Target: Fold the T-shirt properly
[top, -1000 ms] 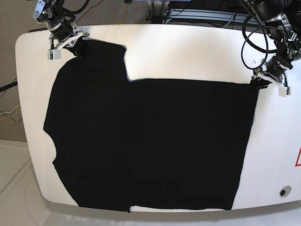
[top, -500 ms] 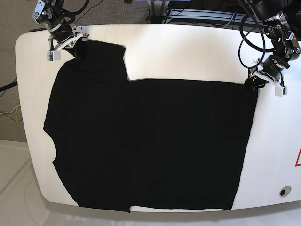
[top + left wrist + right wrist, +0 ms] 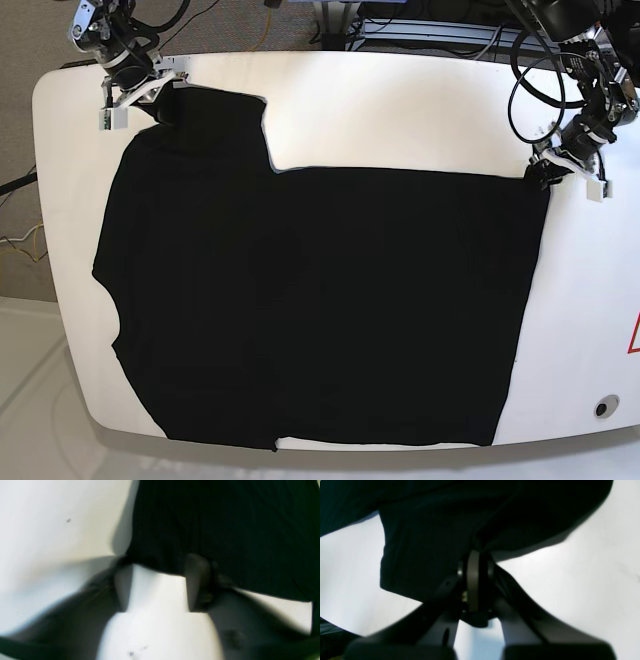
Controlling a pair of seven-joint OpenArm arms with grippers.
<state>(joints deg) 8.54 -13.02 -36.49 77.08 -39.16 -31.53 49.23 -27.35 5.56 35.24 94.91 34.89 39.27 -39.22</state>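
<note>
White desk [image 3: 400,110] carried the T-shirt [image 3: 320,300] flat; right fingers [image 3: 473,580] pinched its sleeve, left fingers [image 3: 197,585] stood parted at the hem corner, risking uneven lift.

The right arm's gripper [image 3: 140,92] carries white plastic finger pieces on a dark metal and silver wrist, with black cables looping behind it. Seen from its own wrist camera, its fingers [image 3: 473,580] are dark grey, flat and rounded at the tips. The left arm's gripper [image 3: 570,170] has the same white plastic pieces, a black body and thick black cable loops above. Its dark grey finger pads [image 3: 197,580] are blurred.
</note>
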